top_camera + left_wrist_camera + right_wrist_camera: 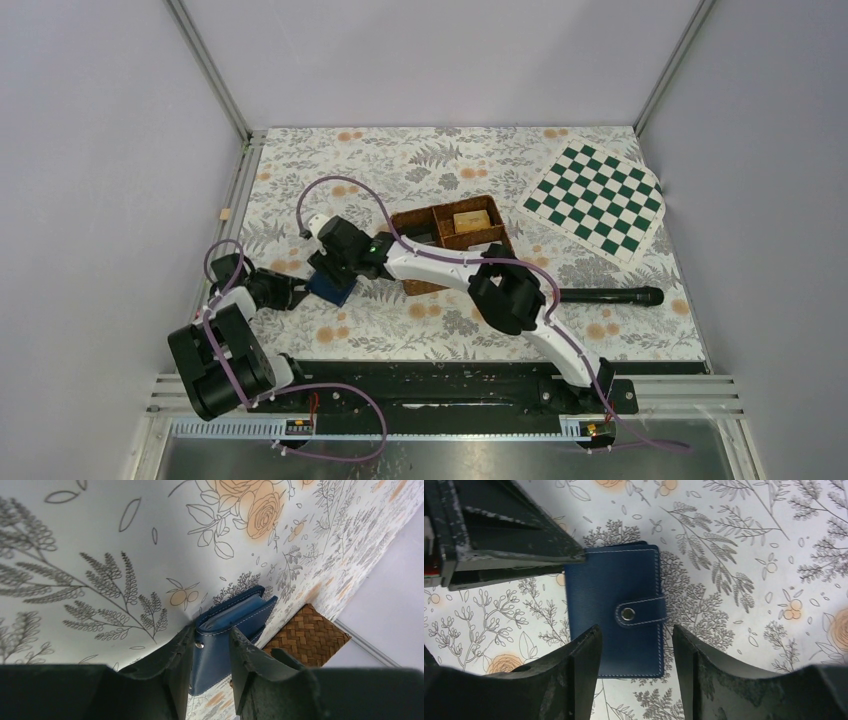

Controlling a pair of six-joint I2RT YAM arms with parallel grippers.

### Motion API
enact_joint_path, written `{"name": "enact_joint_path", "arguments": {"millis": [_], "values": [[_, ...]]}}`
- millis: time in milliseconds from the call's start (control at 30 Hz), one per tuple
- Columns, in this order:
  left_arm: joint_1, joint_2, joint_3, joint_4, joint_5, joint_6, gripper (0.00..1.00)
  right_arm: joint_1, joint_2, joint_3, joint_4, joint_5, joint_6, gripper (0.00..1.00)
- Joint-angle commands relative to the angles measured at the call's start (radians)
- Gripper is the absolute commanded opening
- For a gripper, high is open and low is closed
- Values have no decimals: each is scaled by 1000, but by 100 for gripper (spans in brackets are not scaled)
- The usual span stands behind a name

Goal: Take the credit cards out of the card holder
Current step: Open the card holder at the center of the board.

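Note:
The card holder (pixel 331 290) is a dark navy wallet lying flat on the floral table, its tab (pixel 639 613) snapped shut. It also shows in the right wrist view (pixel 609 580) and the left wrist view (pixel 240 611), where a light blue inner edge shows. No cards are visible. My left gripper (pixel 303 293) reaches in low from the left, and its jaws (pixel 211 629) are still part open around the holder's near edge. One of its fingers (pixel 524 550) rests over the holder's corner. My right gripper (pixel 328 268) hovers open above the holder (pixel 635 630), fingers either side of its lower end.
A brown wicker tray (pixel 437 225) stands just right of the holder and holds a tan object (pixel 470 222); it also shows in the left wrist view (pixel 310 635). A green checkered mat (pixel 597 202) lies at the back right. A black rod (pixel 610 296) lies right of the right arm.

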Motion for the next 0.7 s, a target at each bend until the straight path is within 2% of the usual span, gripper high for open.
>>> {"name": "enact_joint_path", "arguments": {"millis": [0,133,467,667], "values": [[1,52,-7,50,46,14,32,17,23,50,44,35,-55,60],[-5,79,-1,58,68,16,30,24,31,48,46,43,-60,60],[-45,84,-3,59,70,22,30,44,44,27,57,205,-98,58],[-52,87,0,59,73,22,29,44,59,33,41,195,-100,57]]}}
